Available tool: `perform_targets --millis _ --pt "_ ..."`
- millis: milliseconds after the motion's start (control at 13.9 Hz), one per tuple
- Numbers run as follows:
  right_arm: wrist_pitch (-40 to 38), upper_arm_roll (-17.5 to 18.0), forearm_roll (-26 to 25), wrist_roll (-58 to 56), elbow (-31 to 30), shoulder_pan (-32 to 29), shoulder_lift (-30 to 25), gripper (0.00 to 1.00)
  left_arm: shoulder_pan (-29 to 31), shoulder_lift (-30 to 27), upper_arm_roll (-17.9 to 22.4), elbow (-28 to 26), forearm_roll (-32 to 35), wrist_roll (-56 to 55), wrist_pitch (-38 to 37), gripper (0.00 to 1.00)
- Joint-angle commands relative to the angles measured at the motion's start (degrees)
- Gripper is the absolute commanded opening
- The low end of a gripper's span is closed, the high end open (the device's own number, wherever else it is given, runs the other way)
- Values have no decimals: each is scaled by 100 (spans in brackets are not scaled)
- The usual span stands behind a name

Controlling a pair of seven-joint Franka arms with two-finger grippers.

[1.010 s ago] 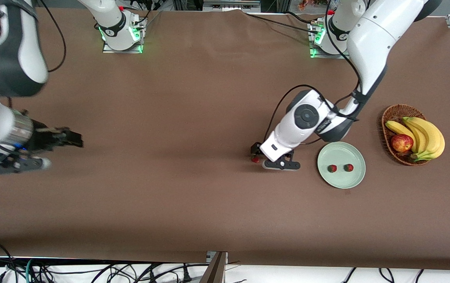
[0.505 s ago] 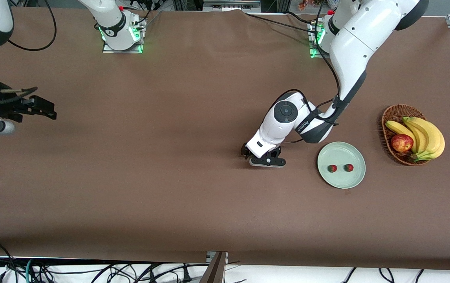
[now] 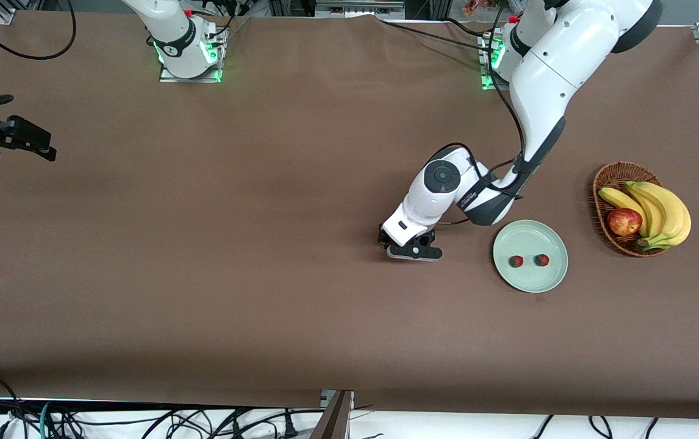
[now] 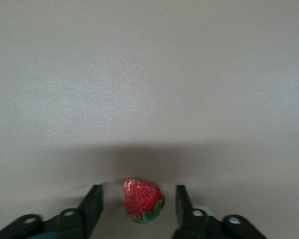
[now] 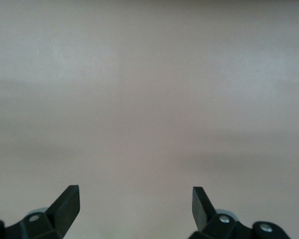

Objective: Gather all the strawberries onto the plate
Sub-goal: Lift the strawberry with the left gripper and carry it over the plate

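The last strawberry is seen on the table, beside the plate toward the right arm's end, bracketed untouched by the spread left gripper. Two strawberries are already plated. Closing, then lifting, is called for. The right gripper, spread, is kept waiting.

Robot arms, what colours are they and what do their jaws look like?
Both are glossy white with dark grey joints. The left arm has a round grey cap and thin black cables. The left gripper and right gripper have black wedge-shaped jaws. Green lights glow at the bases.
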Motion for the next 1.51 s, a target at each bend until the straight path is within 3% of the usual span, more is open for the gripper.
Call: perform_targets --millis 0,216,361,649,866,1010,1154,1298,1370,1443 --pt "-97 30 -81 -109 -100 -63 -10 100 -4 73 -2 73 204 -104 75 64" --pt "-89 29 -89 -153 -46 -63 52 100 -4 73 -2 64 204 -96 75 25" --pt "-80 29 -89 -145 -46 -63 61 100 13 64 7 64 239 -52 75 16" --pt "-89 29 -63 -145 -46 -63 61 100 215 -251 -37 64 292 176 -327 17" --pt "-89 38 -63 -136 -46 -46 61 100 365 -857 -89 91 187 833 -1756 17" --pt "-89 38 -46 -136 -46 -46 61 100 391 -1182 -81 274 177 1326 -3152 17" --pt "-80 38 -72 -145 -46 -55 61 100 601 -1315 -46 450 204 2421 -4219 20" --pt "-62 38 -80 -145 -46 -55 61 100 1250 -1316 -72 460 213 3923 -4267 20" --pt "-62 38 -81 -145 -46 -46 61 100 2645 -994 -81 -71 186 6201 -2892 24" --pt "-62 38 -72 -145 -46 -46 61 100 2624 -999 -90 -76 186 6198 -2887 24"
